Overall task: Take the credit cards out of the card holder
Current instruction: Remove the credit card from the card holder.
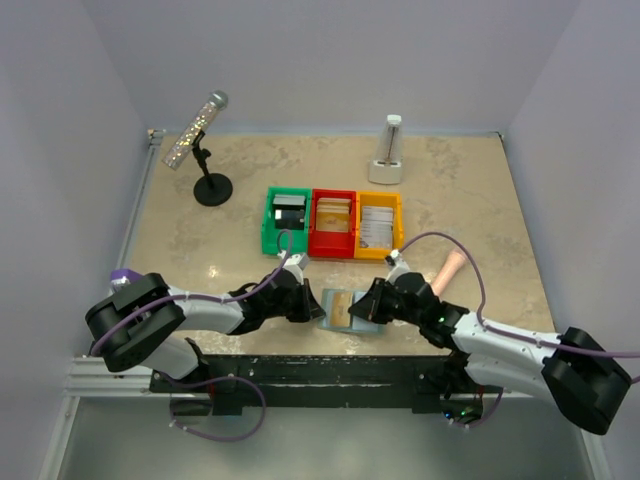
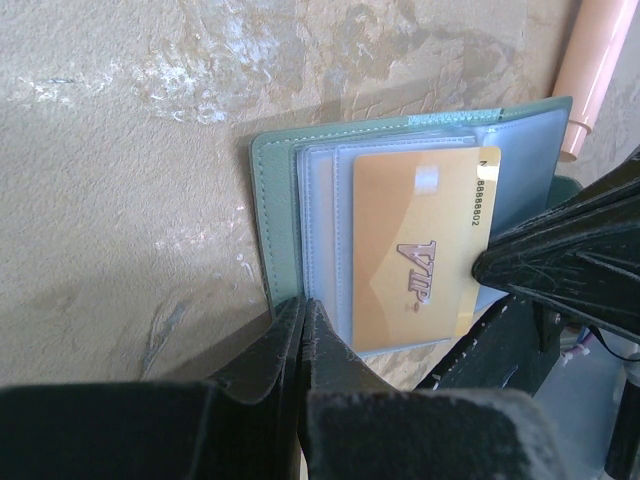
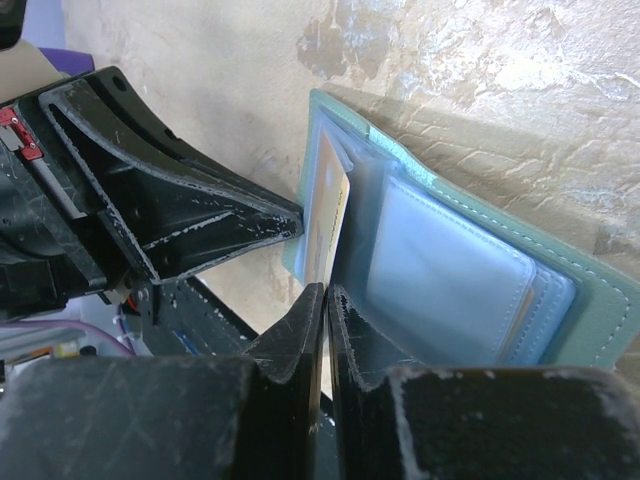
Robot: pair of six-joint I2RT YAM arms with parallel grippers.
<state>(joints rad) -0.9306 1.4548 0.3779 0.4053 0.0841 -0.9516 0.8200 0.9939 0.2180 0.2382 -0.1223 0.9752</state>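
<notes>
The card holder (image 1: pixel 330 298) lies open on the table between my two grippers, a pale blue-green wallet (image 2: pixel 275 210) with clear pockets. A gold credit card (image 2: pixel 410 250) marked VIP sits in the top pocket, and its far edge sticks out. My right gripper (image 3: pixel 327 292) is shut on that protruding edge of the card (image 3: pixel 325 225). My left gripper (image 2: pixel 303 305) is shut with nothing between its jaws, and its tips rest on the holder's opposite edge. In the top view the left gripper (image 1: pixel 312 305) and the right gripper (image 1: pixel 368 312) flank the holder. Other cards in the holder are hidden.
Green (image 1: pixel 285 222), red (image 1: pixel 333 223) and yellow (image 1: pixel 378 224) bins stand in a row behind the holder, with cards in them. A pink pen-like stick (image 1: pixel 450 268) lies just right of the right gripper. A microphone stand (image 1: pixel 212 188) and a white holder (image 1: pixel 388 168) stand at the back.
</notes>
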